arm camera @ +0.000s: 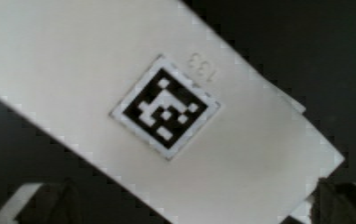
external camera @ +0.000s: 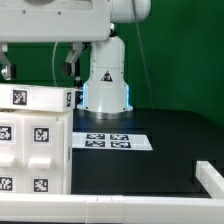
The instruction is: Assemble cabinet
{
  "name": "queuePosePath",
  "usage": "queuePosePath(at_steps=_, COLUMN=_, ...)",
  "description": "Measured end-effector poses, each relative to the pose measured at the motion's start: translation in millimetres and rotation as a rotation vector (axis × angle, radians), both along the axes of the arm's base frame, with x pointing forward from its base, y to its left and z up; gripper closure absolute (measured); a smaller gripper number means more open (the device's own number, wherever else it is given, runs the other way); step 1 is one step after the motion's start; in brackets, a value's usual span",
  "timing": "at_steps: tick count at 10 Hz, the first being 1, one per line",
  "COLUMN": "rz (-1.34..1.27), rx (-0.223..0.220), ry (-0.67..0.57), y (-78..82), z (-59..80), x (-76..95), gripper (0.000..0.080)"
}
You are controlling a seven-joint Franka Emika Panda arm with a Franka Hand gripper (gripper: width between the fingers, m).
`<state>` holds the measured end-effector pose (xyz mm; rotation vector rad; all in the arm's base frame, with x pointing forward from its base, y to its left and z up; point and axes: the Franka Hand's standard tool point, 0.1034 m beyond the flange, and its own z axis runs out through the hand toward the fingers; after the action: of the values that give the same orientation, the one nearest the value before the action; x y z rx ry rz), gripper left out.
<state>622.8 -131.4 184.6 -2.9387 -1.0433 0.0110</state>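
The cabinet (external camera: 35,140) is a white box-shaped piece with several black-and-white tags, standing at the exterior view's lower left. My gripper (external camera: 38,68) hangs just above its top, jaws open wide, one dark finger (external camera: 72,62) over the right end and the other at the frame's left edge. In the wrist view the cabinet's white face (arm camera: 86,80) with one tag (arm camera: 166,108) fills the picture. The gripper (arm camera: 184,212) straddles it, with a dark fingertip (arm camera: 335,205) at each lower corner. Nothing is held.
The marker board (external camera: 115,141) lies flat on the black table, right of the cabinet. The arm's white base (external camera: 106,80) stands behind it. A white raised rim (external camera: 207,183) runs along the table's right front corner. A green curtain backs the scene.
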Motion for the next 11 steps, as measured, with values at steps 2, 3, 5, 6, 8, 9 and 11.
queuePosePath(at_steps=2, rz=0.227, rx=0.0, ry=0.02, y=-3.7, z=-6.6, x=-5.3, gripper=0.015)
queuePosePath(at_steps=3, rz=0.312, rx=-0.002, ry=0.028, y=-5.5, z=-7.8, x=-6.7, gripper=0.015)
queuePosePath(at_steps=5, rz=0.422, rx=0.0, ry=0.026, y=-7.7, z=-7.9, x=-7.2, gripper=0.015)
queuePosePath(at_steps=6, rz=0.468, rx=-0.001, ry=0.027, y=-9.1, z=-8.1, x=-7.8, gripper=0.015)
queuePosePath(at_steps=8, rz=0.58, rx=-0.011, ry=0.019, y=-12.0, z=-10.3, x=-10.7, gripper=0.015)
queuePosePath(at_steps=9, rz=0.589, rx=-0.008, ry=0.022, y=-12.9, z=-12.6, x=-14.7, gripper=0.015)
queuePosePath(at_steps=11, rz=0.593, rx=-0.009, ry=0.022, y=-17.4, z=-16.7, x=-18.8, gripper=0.015)
